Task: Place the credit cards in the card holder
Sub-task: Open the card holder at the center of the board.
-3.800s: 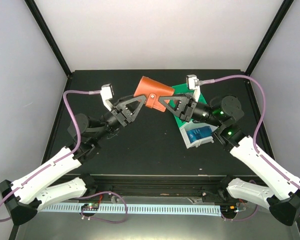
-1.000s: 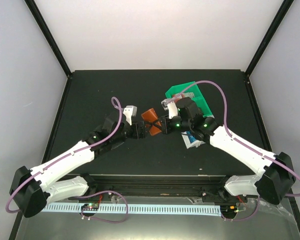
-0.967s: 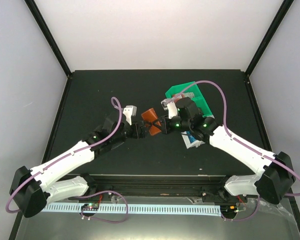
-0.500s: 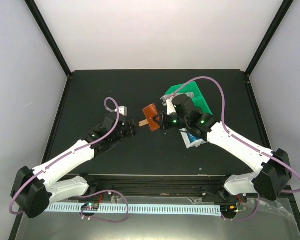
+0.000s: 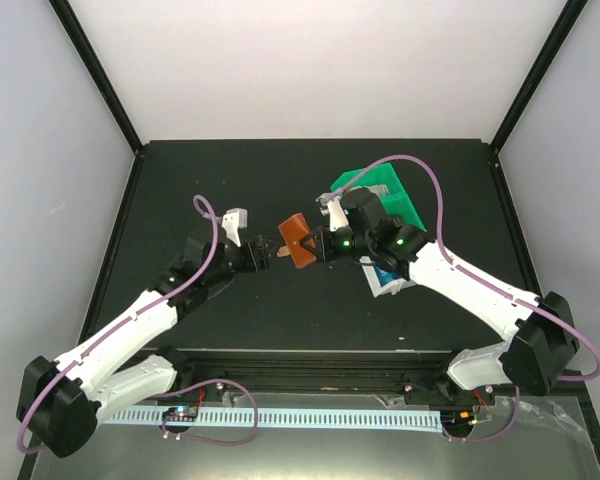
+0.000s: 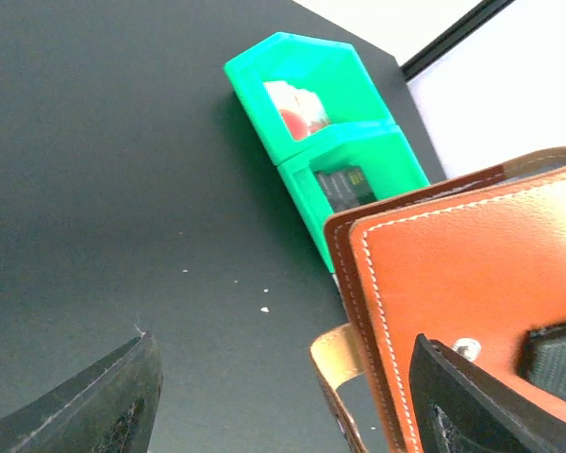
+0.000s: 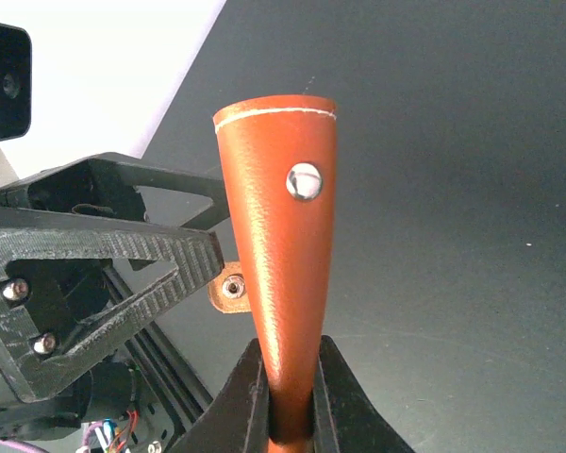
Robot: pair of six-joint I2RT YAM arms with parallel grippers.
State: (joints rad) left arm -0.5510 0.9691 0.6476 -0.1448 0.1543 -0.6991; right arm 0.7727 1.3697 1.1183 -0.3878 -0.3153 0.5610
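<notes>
Looks like the get-it-open step, with no card visibly loaded: holding the card holder (image 7: 275, 226) up off the middle of the counter (image 5: 180, 190) in the right gripper (image 7: 286, 377), clamped tight on one narrow end, unsnapped but folded, sticking straight out from the fingers. Got the left gripper (image 6: 281, 373) spread wide right next to it, gripping nothing, with the loose snap tab (image 6: 332, 373) hanging in the gap just off one finger; can't tell from here whether touching or not. Next up, probably: closing the left on that tab or on one cover and peeling it away from the other with the right pinch held firm, going easy given floppy leather likely to twist or slip under a sideways tug. Leaving the credit cards for after that: sitting in the green tray (image 6: 354, 151) toward the far edge, right of centre, near the holder but not touching, a red-and-white one (image 6: 292, 109) in the end compartment and a dark one (image 6: 340, 184) in the next along. Plain matte black counter, a few pale specks (image 6: 264, 309) on it, white walls (image 5: 310, 70) all round, black frame posts (image 5: 97, 75) running up from the far corners
</notes>
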